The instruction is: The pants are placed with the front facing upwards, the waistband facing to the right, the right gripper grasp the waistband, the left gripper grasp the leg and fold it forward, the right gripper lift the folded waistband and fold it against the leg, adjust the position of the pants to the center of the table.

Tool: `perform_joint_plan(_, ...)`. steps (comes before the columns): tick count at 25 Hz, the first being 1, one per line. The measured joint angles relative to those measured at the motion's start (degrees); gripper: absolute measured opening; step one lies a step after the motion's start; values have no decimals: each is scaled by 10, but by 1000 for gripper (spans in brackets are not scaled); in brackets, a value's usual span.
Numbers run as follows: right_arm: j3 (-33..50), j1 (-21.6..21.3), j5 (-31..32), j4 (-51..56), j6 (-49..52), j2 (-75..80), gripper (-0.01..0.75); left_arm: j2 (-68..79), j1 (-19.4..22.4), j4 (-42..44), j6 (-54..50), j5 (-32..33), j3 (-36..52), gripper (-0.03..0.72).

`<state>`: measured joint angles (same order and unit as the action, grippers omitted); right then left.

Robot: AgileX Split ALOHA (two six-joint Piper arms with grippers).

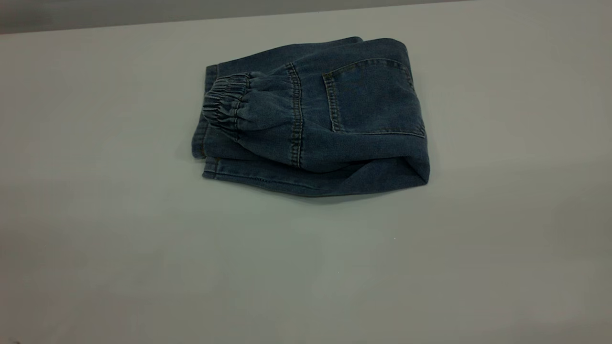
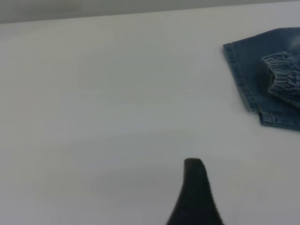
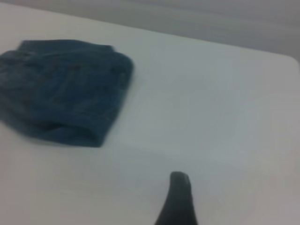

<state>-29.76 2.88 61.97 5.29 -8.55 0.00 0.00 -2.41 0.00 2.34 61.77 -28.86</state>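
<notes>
A: Pants lie folded on the table, a little past its middle, toward the far edge. Waistband doubled over on top, at the exterior view's left end; back pocket up.

B: Grippers?

A: Neither in the exterior view. Left gripper: one dark finger showing, over bare table, well apart from the hem. Right gripper: the same, off the folded end. Spread of either — cannot tell. Neither touches the cloth.

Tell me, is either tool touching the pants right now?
No, the folded pants lie alone on the table, with no tool on them.
</notes>
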Motion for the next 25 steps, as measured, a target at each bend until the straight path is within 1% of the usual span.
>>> perform_joint_plan(4,7,0,-10,-74,89,0,513,0,0,0,0,0,0,478)
perform_joint_plan(6,7,0,-10,-91,124,0,513,0,0,0,0,0,0,478)
perform_joint_plan(8,7,0,-10,-94,135,0,513,0,0,0,0,0,0,478)
perform_joint_plan(13,7,0,-10,-93,133,0,513,0,0,0,0,1,0,478)
perform_joint_plan(17,7,0,-10,-94,106,0,513,0,0,0,0,1,0,478)
perform_joint_plan(25,8,0,-10,-91,106,0,513,0,0,0,0,1,0,478)
